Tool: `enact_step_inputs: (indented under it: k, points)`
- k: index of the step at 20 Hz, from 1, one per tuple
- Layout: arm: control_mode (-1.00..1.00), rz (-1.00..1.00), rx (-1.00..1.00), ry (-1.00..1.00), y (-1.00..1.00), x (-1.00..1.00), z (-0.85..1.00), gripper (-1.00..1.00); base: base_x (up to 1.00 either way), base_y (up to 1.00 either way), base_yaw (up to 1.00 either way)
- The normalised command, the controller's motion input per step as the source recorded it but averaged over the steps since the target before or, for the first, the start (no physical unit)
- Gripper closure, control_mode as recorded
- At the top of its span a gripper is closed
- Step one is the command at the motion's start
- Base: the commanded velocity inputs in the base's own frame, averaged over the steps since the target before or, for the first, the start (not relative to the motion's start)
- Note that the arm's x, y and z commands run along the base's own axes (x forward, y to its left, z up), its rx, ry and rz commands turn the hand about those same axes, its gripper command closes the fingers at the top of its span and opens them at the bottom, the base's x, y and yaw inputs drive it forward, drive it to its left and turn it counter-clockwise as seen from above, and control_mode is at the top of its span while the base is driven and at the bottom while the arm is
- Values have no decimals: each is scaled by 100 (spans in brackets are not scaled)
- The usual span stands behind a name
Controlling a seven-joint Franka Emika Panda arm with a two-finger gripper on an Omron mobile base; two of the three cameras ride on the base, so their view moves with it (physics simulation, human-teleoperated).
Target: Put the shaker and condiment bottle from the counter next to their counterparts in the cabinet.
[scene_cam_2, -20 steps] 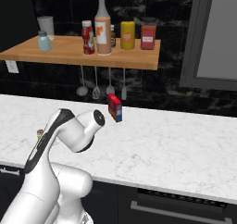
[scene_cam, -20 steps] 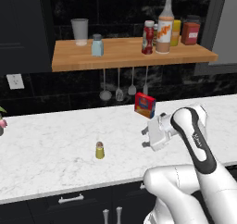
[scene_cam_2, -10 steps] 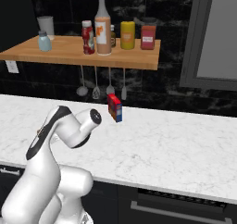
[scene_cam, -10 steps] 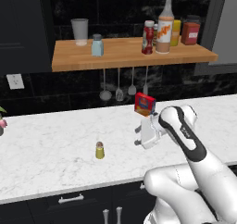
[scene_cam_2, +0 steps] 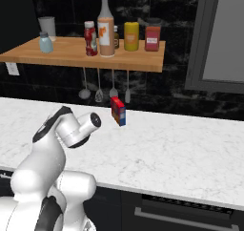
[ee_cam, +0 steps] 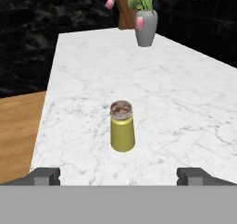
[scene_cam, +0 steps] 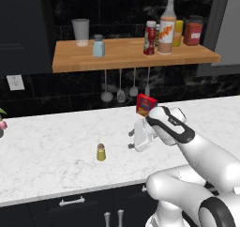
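Compared with one second earlier, the arm has swung toward nine o'clock in the left base view, carrying the gripper point(scene_cam: 131, 139) away from the red box point(scene_cam: 144, 104) and closer to the shaker point(scene_cam: 101, 152); the shaker, the box and the shelf items have kept their places.

The shaker stands upright on the counter point(scene_cam: 47, 151), long axis vertical, grey cap up, wider base on the marble. In the left base view it lies at about eight o'clock from the gripper, near it but apart. In the hand view the shaker point(ee_cam: 122, 127) stands at centre, between and beyond the two finger tips point(ee_cam: 45, 176), which sit far apart at the lower corners; the jaws are spread wide and hold nothing. A grey vase of pink flowers point(ee_cam: 144, 26) stands at twelve o'clock from the shaker in that view, well apart.

The condiment bottle point(scene_cam: 150, 38) stands upright on the cabinet point(scene_cam: 126, 57) board, white cap up, just beside the tall orange-labelled bottle point(scene_cam: 167, 26), at its nine o'clock. The pale blue shaker point(scene_cam: 98, 46) stands upright toward the board's other end, with a pale cup point(scene_cam: 80, 32) behind it at eleven o'clock.
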Motion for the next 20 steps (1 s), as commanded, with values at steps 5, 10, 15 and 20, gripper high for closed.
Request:
enact_step_inputs:
  k: [5,10,15,20]
  points:
    - [-100,6,0,0,25,6,-27,-100,0,0,0]
    - [-100,13,0,0,41,0,-10,-100,0,0,0]
    - [-100,5,0,0,15,9,-1,-100,0,0,0]
    - [-100,-1,-4,0,0,34,-17,-100,0,0,0]
